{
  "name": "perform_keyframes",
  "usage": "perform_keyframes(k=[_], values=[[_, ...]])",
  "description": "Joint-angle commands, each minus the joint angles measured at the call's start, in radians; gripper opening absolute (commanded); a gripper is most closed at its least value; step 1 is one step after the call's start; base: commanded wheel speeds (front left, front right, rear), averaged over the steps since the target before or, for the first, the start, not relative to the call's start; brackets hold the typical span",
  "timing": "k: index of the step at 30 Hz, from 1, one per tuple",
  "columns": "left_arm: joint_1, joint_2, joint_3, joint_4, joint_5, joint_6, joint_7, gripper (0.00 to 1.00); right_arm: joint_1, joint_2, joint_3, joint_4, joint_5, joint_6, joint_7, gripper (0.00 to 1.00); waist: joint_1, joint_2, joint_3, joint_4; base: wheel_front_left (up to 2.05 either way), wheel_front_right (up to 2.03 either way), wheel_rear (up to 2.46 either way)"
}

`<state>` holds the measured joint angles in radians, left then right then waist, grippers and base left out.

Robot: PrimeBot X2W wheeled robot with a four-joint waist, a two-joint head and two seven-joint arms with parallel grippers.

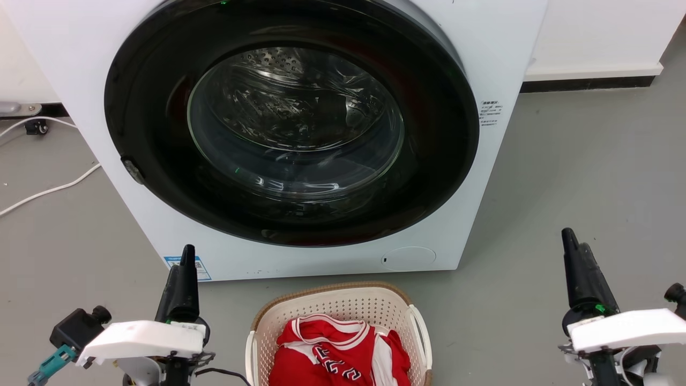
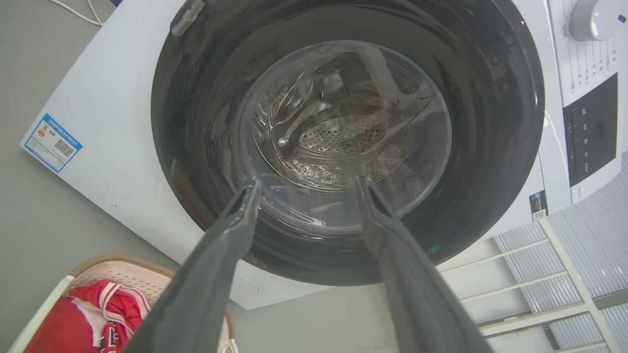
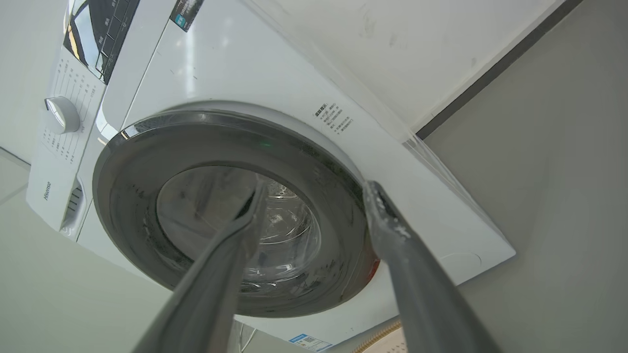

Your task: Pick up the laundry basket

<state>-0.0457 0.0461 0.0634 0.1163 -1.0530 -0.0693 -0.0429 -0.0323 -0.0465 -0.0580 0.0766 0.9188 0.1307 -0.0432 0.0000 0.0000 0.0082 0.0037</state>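
The basket (image 1: 343, 304), holding a red shirt (image 1: 332, 354), stood on the floor (image 1: 563, 187) before the washer (image 1: 482, 53), flanked by the left gripper (image 2: 309, 184) and right gripper (image 3: 316, 189), fingers spread and empty, apparently placed to take its side handles.

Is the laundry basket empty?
No, a red and white jersey lies inside the laundry basket in the head view.
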Motion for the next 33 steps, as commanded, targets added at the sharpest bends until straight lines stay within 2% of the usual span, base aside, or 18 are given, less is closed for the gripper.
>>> perform_keyframes(k=[1, 14, 33], values=[[-0.004, 0.004, -0.007, -0.024, 0.042, 0.008, -0.011, 1.0, 0.0, -0.003, 0.008, -0.028, -0.055, 0.0, -0.011, 1.0, 0.0, 0.0, 0.0, 0.0, 0.0, 0.0, 0.0], [0.011, 0.004, -0.038, -0.058, 0.245, 0.034, -0.054, 1.0, 0.022, -0.004, 0.029, -0.049, -0.272, 0.0, -0.054, 1.0, 0.0, 0.0, 0.001, 0.001, 0.0, 0.0, 0.0], [0.035, 0.004, -0.061, -0.075, 0.487, 0.04, -0.109, 1.0, 0.049, -0.004, 0.045, -0.086, -0.528, 0.0, -0.108, 1.0, 0.0, 0.0, 0.003, 0.005, 0.0, 0.0, 0.0]])
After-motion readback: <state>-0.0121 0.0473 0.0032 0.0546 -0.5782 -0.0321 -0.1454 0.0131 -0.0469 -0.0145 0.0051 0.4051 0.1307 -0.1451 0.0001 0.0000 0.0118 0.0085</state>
